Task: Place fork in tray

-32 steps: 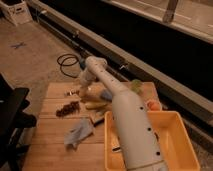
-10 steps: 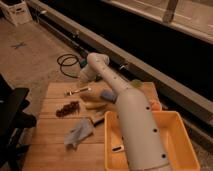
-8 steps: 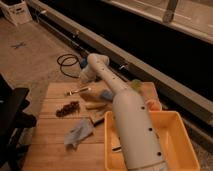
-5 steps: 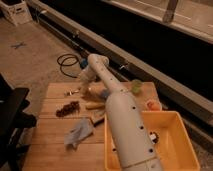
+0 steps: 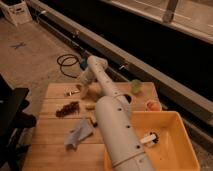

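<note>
The fork (image 5: 71, 92) is a small pale utensil lying on the far left part of the wooden table (image 5: 50, 145). My gripper (image 5: 81, 90) is at the end of the white arm (image 5: 117, 130), low over the table just right of the fork. The yellow tray (image 5: 172, 152) stands at the table's right front, well away from the gripper, with the arm rising beside its left wall.
A white brush with a black tip (image 5: 149, 138) lies in the tray. A yellowish oblong piece (image 5: 90, 105), a dark reddish clump (image 5: 67, 108) and a blue-grey cloth (image 5: 79, 134) lie on the table. A green object (image 5: 136, 86) and an orange one (image 5: 152, 105) sit at the far right.
The arm has shifted slightly and the gripper stays low near the fork. The other things on the table have not moved.
</note>
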Tool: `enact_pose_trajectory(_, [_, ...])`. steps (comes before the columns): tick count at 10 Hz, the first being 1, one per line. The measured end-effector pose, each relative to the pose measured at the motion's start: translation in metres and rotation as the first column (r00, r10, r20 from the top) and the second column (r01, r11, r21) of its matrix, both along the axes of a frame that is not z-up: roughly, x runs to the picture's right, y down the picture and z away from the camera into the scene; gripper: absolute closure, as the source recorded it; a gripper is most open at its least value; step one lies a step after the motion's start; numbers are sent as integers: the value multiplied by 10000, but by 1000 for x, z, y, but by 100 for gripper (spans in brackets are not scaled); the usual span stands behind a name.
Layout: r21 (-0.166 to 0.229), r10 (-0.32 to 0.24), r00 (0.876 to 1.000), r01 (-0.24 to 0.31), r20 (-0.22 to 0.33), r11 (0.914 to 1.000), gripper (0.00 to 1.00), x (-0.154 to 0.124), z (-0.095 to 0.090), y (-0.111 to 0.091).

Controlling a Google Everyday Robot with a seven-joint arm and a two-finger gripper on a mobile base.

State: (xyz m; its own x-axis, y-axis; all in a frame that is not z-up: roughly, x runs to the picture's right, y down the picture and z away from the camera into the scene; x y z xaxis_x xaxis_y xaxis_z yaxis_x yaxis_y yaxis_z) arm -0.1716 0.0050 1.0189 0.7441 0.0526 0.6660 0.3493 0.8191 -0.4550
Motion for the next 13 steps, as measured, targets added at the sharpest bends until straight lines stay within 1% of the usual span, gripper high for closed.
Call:
enact_pose_trajectory(1, [-13, -45, 10000, 45, -3, 10000, 31, 1, 0, 1])
enact_pose_trajectory(2, [-25, -88, 10000, 88, -15, 10000, 41, 2, -1, 1])
enact_pose_trajectory(3, [-102, -185, 9998, 185, 1, 9998, 53, 3, -3, 3])
enact_pose_trajectory(4, [-90, -183, 9998, 183, -5, 9998, 62, 4, -4, 3])
enact_pose_trajectory(7, [-55, -137, 9999, 137, -20, 9999, 94, 6, -4, 0])
enact_pose_trajectory(8, [83, -106, 9999, 107, -79, 9999, 98, 6, -2, -3])
enact_pose_trajectory(9, [-8, -167, 9998, 167, -52, 9999, 100, 6, -4, -1])
enact_pose_trajectory(12, [-86, -125, 9999, 125, 46, 9999, 100, 4, -3, 10])
enact_pose_trajectory(13, [-92, -166, 9999, 167, 29, 9998, 100, 5, -3, 11])
